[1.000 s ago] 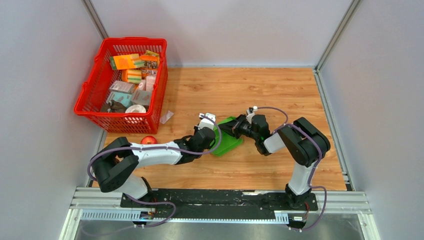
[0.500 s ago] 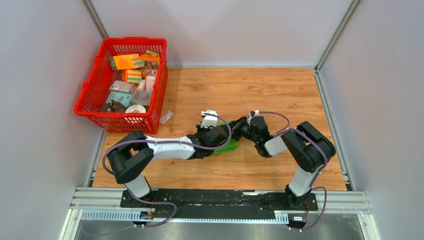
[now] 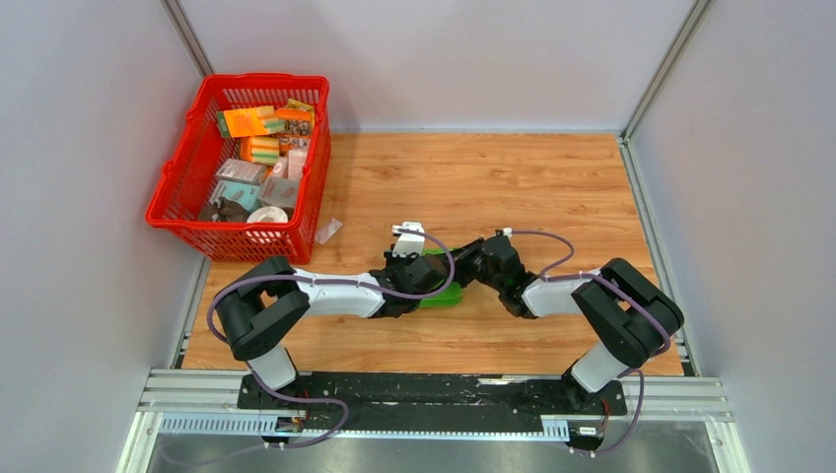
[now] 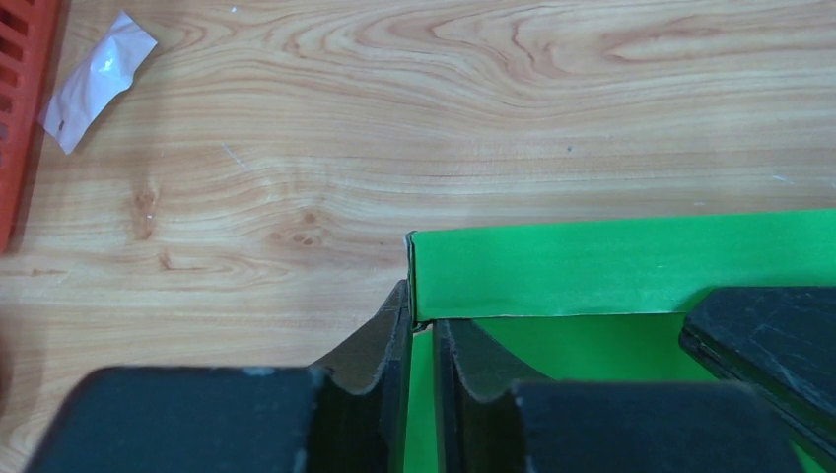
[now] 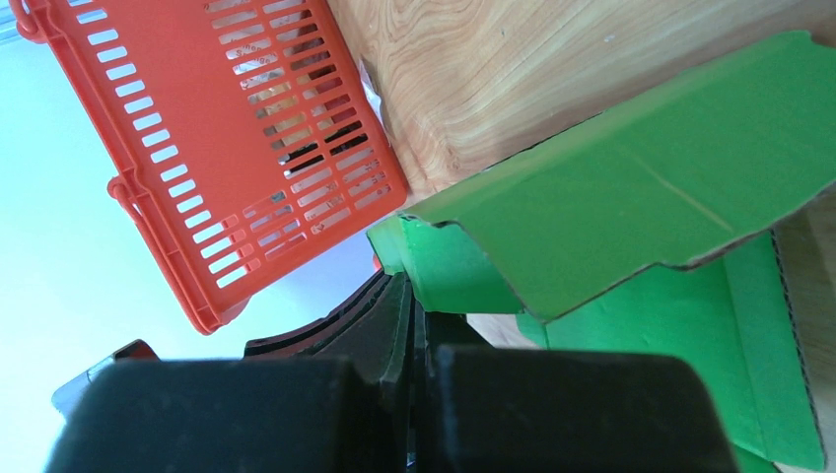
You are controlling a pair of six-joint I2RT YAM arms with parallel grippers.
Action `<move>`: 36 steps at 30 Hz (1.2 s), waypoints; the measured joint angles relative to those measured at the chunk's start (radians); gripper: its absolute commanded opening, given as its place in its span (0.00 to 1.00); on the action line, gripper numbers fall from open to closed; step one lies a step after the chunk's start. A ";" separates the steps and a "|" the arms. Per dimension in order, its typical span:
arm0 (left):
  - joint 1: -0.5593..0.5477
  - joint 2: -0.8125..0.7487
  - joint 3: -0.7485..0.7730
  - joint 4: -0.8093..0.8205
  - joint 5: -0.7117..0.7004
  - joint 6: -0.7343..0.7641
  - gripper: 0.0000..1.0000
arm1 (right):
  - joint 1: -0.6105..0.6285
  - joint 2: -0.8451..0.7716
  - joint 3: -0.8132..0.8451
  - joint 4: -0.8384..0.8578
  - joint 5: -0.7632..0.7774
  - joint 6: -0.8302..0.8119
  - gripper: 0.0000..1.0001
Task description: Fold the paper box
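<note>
Left pincer (image 4: 422, 330), jaws narrowly parted, straddles a side wall of the paper box (image 3: 444, 294), likely to crease it upright. Right pincer (image 5: 414, 307) clamps a flap, steadying it at the centre of the counter (image 3: 513, 187).

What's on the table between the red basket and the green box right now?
A small plastic packet lies beside the red basket; from there to the paper box the tabletop is bare. Left wrist view shows it.

one paper box (image 3: 444, 293), one red basket (image 3: 264, 78), one white wrapper (image 3: 328, 231) — two arms (image 3: 335, 291) (image 3: 557, 289)
</note>
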 measured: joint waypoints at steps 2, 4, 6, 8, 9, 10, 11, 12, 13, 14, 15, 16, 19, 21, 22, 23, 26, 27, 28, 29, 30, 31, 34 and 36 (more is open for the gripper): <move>0.000 0.000 -0.004 0.015 0.005 0.011 0.03 | 0.005 0.000 0.000 -0.001 0.000 0.004 0.00; 0.001 0.000 -0.005 0.023 0.008 0.024 0.01 | 0.005 -0.001 0.000 -0.002 0.001 -0.002 0.00; 0.003 0.000 -0.006 0.034 0.015 0.043 0.00 | 0.005 -0.011 0.006 -0.025 0.001 -0.028 0.06; 0.005 0.000 -0.011 0.047 0.022 0.061 0.00 | 0.004 -0.042 0.026 -0.099 0.000 -0.114 0.20; 0.005 -0.002 -0.014 0.058 0.023 0.071 0.00 | 0.003 -0.064 0.042 -0.155 -0.002 -0.173 0.26; 0.005 -0.008 -0.019 0.063 0.027 0.081 0.00 | 0.003 -0.090 0.056 -0.212 -0.005 -0.256 0.34; 0.005 -0.016 -0.026 0.068 0.031 0.089 0.00 | 0.003 -0.121 0.071 -0.278 -0.010 -0.340 0.42; 0.005 -0.032 -0.038 0.074 0.037 0.100 0.00 | 0.003 -0.154 0.084 -0.340 -0.015 -0.420 0.50; 0.005 -0.046 -0.049 0.076 0.041 0.111 0.00 | 0.003 -0.183 0.095 -0.389 -0.019 -0.494 0.52; 0.005 -0.059 -0.061 0.078 0.045 0.119 0.00 | 0.003 -0.220 0.109 -0.453 -0.021 -0.582 0.53; 0.005 -0.076 -0.074 0.080 0.050 0.127 0.00 | 0.002 -0.252 0.118 -0.508 -0.026 -0.650 0.56; 0.005 -0.093 -0.091 0.082 0.055 0.134 0.00 | 0.000 -0.287 0.125 -0.564 -0.033 -0.721 0.60; 0.005 -0.134 -0.132 0.085 0.069 0.153 0.00 | -0.003 -0.396 0.135 -0.721 -0.043 -0.911 0.61; 0.006 -0.148 -0.147 0.089 0.080 0.164 0.00 | -0.008 -0.444 0.151 -0.812 -0.042 -1.019 0.61; 0.006 -0.150 -0.150 0.090 0.084 0.168 0.00 | -0.010 -0.454 0.163 -0.844 -0.040 -1.061 0.61; 0.006 -0.150 -0.151 0.090 0.089 0.170 0.00 | -0.014 -0.457 0.180 -0.878 -0.039 -1.106 0.60; 0.008 -0.150 -0.151 0.090 0.101 0.171 0.00 | -0.020 -0.427 0.243 -0.930 -0.035 -1.198 0.55; 0.008 -0.150 -0.151 0.090 0.103 0.171 0.00 | -0.021 -0.413 0.259 -0.930 -0.035 -1.217 0.53; 0.008 -0.150 -0.151 0.090 0.105 0.169 0.00 | -0.022 -0.396 0.276 -0.929 -0.037 -1.233 0.50; 0.008 -0.150 -0.151 0.089 0.108 0.167 0.00 | -0.022 -0.378 0.290 -0.915 -0.044 -1.247 0.49; 0.008 -0.150 -0.151 0.089 0.109 0.166 0.00 | -0.022 -0.369 0.293 -0.906 -0.048 -1.252 0.50; 0.008 -0.150 -0.151 0.087 0.111 0.165 0.00 | -0.022 -0.359 0.294 -0.894 -0.058 -1.254 0.51; 0.008 -0.151 -0.151 0.084 0.113 0.158 0.00 | -0.022 -0.331 0.294 -0.861 -0.075 -1.241 0.57; 0.008 -0.152 -0.151 0.076 0.113 0.149 0.00 | -0.022 -0.302 0.297 -0.838 -0.081 -1.223 0.57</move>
